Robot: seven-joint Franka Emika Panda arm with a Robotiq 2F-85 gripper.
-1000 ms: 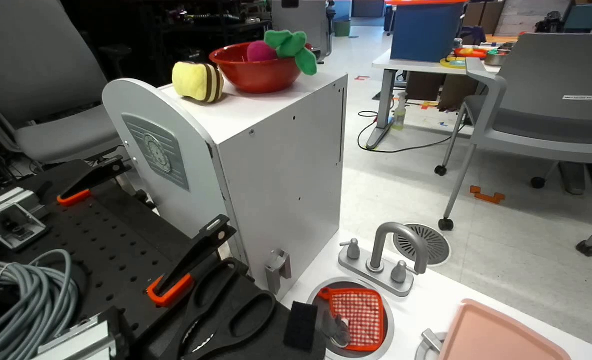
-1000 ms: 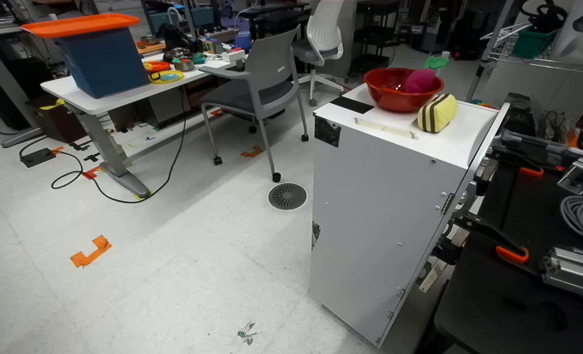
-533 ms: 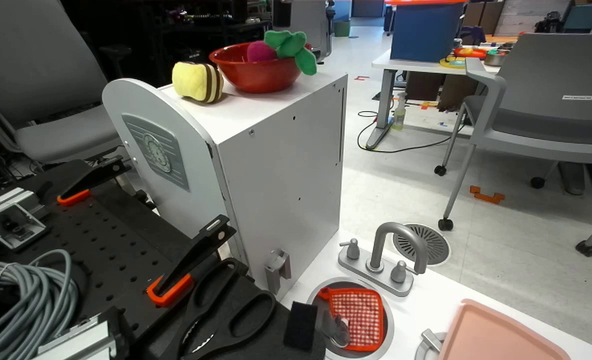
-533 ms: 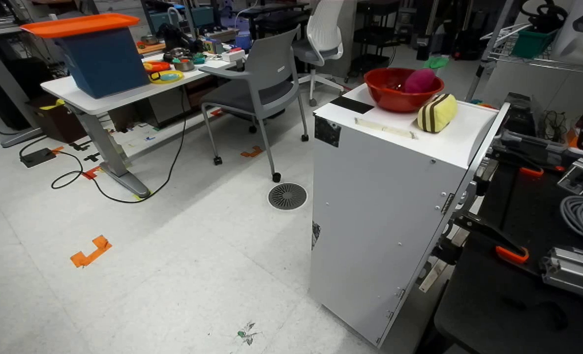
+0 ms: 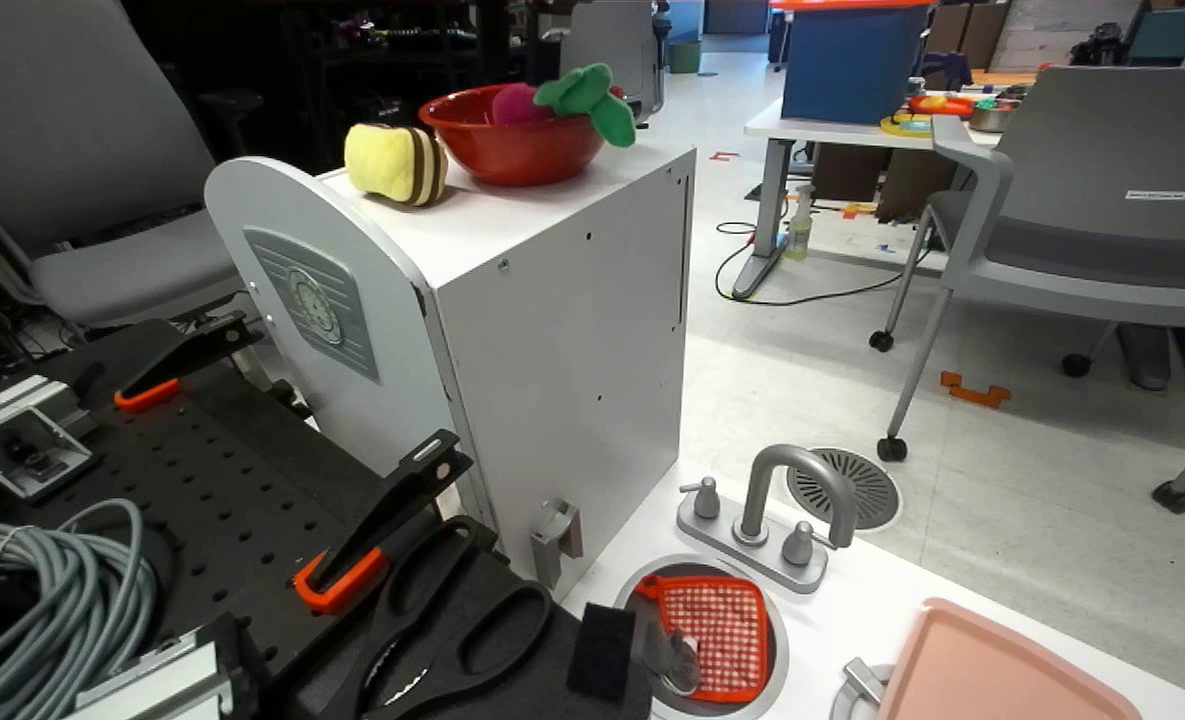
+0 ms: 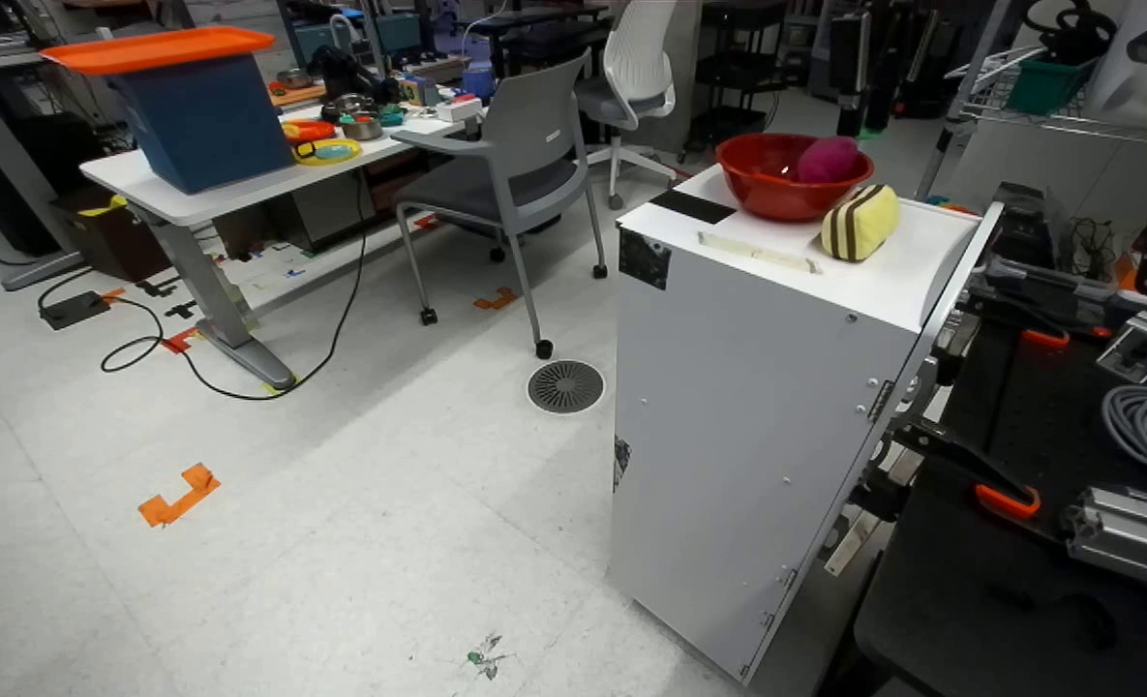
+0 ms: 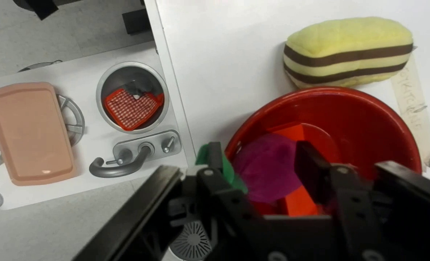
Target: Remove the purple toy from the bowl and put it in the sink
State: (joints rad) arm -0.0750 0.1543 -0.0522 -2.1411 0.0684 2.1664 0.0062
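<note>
The purple toy, a dark magenta body with green leaves, leans in the red bowl point(image 5: 527, 160) point(image 6: 791, 198) point(image 7: 378, 119). The purple toy point(image 5: 518, 104) point(image 6: 828, 160) point(image 7: 265, 166) has its leaves hanging over the rim. My gripper point(image 7: 258, 159) is open, its fingers on either side of the toy. The left finger in the wrist view is outside the rim, over the green leaves; the right finger is inside the bowl beside the body. I cannot tell if they touch. The sink point(image 5: 780, 650) point(image 7: 115, 81) is a round metal basin below the cabinet top.
A yellow-and-brown striped toy point(image 5: 392, 162) point(image 6: 860, 223) point(image 7: 349, 50) lies against the bowl on the white cabinet point(image 5: 572, 340). Orange pieces point(image 7: 302, 203) lie in the bowl. A red mesh object point(image 5: 717, 630) lies in the sink. A faucet point(image 7: 120, 168) and pink tray point(image 7: 33, 134) stand nearby.
Dark gripper parts have come down into both exterior views at the bowl. The purple toy and its leaves have shifted slightly. The bowl has not moved.
</note>
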